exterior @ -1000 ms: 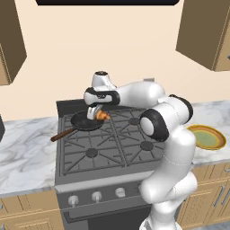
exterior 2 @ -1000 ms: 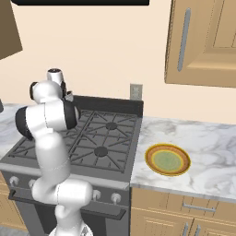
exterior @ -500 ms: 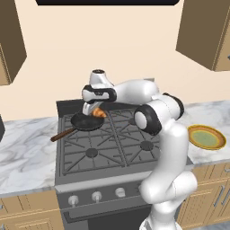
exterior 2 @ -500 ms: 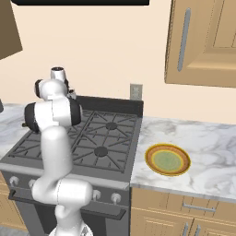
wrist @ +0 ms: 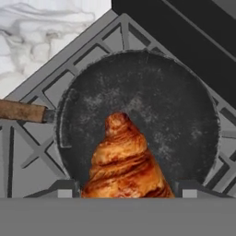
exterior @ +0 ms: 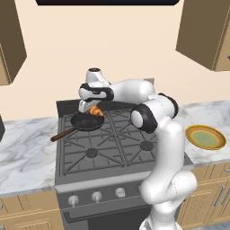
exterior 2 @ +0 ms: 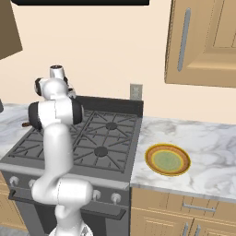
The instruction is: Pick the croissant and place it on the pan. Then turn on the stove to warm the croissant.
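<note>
The golden croissant [exterior: 95,110] [wrist: 123,161] hangs just above the black pan [exterior: 85,121] [wrist: 161,110], held between my fingers. My gripper [exterior: 93,109] [wrist: 123,190] is shut on the croissant over the pan's right part. The pan sits on the stove's [exterior: 117,148] [exterior 2: 101,138] rear left burner, its reddish-brown handle [exterior: 60,134] [wrist: 20,110] pointing toward the left counter. In the hand view the pastry's tip points up over the pan's dark floor. The silver knobs [exterior: 96,196] line the stove's front. In the right base view my arm hides the pan.
A yellow-rimmed green plate [exterior: 206,137] [exterior 2: 167,159] lies on the marble counter right of the stove. Wooden cabinets hang at upper left and right. The stove's raised back panel [wrist: 184,32] runs just behind the pan.
The gripper has carried the croissant a little leftward and higher, ending over the pan. The pan and plate have not moved.
</note>
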Robot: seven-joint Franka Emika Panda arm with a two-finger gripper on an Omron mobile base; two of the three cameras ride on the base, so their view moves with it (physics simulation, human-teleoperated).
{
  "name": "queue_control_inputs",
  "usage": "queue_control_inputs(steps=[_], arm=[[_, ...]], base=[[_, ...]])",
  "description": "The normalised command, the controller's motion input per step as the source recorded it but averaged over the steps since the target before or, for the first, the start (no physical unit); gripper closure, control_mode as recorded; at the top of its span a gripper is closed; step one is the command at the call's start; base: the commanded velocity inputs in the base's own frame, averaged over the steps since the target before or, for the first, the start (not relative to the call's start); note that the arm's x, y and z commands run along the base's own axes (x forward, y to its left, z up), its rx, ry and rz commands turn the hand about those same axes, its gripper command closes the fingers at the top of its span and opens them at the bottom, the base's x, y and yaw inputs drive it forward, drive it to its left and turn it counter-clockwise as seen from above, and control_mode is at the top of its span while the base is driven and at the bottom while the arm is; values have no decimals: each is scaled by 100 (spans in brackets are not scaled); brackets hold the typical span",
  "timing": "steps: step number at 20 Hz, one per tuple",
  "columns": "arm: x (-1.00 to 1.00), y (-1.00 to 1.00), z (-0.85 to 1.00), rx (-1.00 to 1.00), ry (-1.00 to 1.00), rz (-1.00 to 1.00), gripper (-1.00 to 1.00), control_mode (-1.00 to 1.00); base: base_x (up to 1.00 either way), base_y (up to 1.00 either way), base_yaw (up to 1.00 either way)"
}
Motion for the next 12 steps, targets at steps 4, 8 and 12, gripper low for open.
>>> queue_control_inputs(steps=[4,8,12], arm=[[30,8,-4,0,4,0,100,-100],[32,2,-7,0,5,0,100,-100],[27,0,-7,0,5,-1,100,-100]], base=[[0,0,0],[0,0,0],[0,0,0]])
